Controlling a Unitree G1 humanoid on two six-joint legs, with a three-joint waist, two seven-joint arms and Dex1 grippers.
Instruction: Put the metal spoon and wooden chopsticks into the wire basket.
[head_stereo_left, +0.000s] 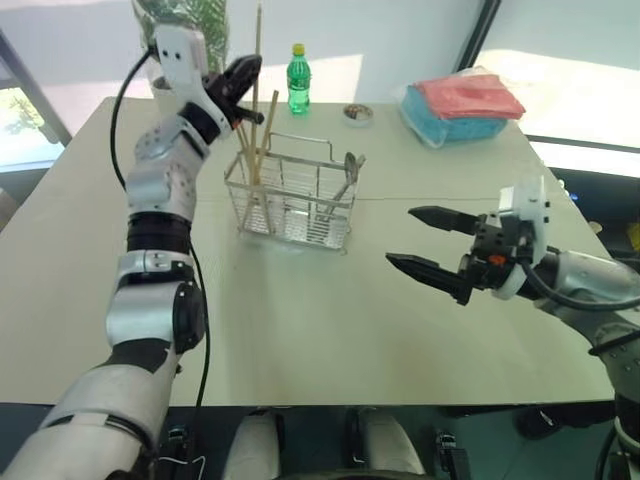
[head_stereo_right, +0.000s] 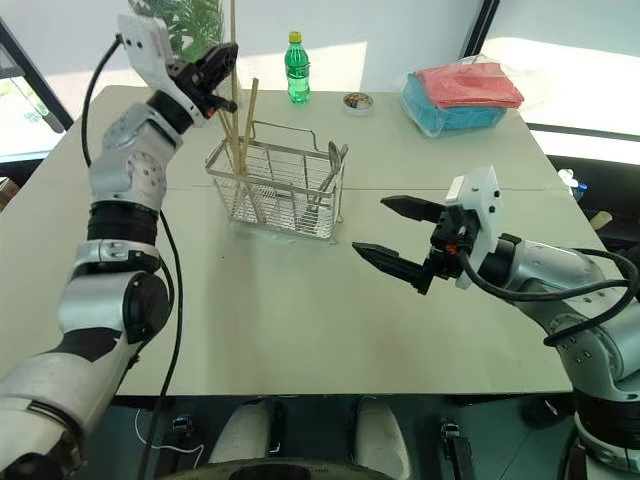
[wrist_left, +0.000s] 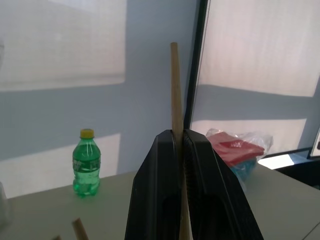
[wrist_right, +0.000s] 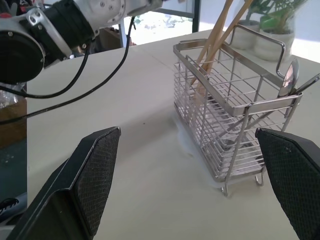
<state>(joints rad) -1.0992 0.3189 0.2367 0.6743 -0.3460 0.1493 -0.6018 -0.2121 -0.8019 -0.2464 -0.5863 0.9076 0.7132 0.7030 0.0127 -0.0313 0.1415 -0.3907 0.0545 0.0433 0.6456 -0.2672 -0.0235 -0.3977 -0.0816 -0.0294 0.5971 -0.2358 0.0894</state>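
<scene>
Head views: left gripper (head_stereo_left: 243, 78) is above the wire basket's (head_stereo_left: 290, 200) left end, clamped on one wooden chopstick (head_stereo_left: 258, 60) standing upright. Other wooden chopsticks (head_stereo_left: 262, 140) lean in that same end. Metal spoon (head_stereo_left: 347, 178) stands in the right end. Right gripper (head_stereo_left: 428, 240) hovers over the table (head_stereo_left: 330, 320), fingers wide apart, holding nothing.

Left wrist view: fingers (wrist_left: 160, 190) pinch the stick; green bottle (wrist_left: 86, 162) behind.

Right wrist view: spread fingers (wrist_right: 90, 175) frame the basket.
</scene>
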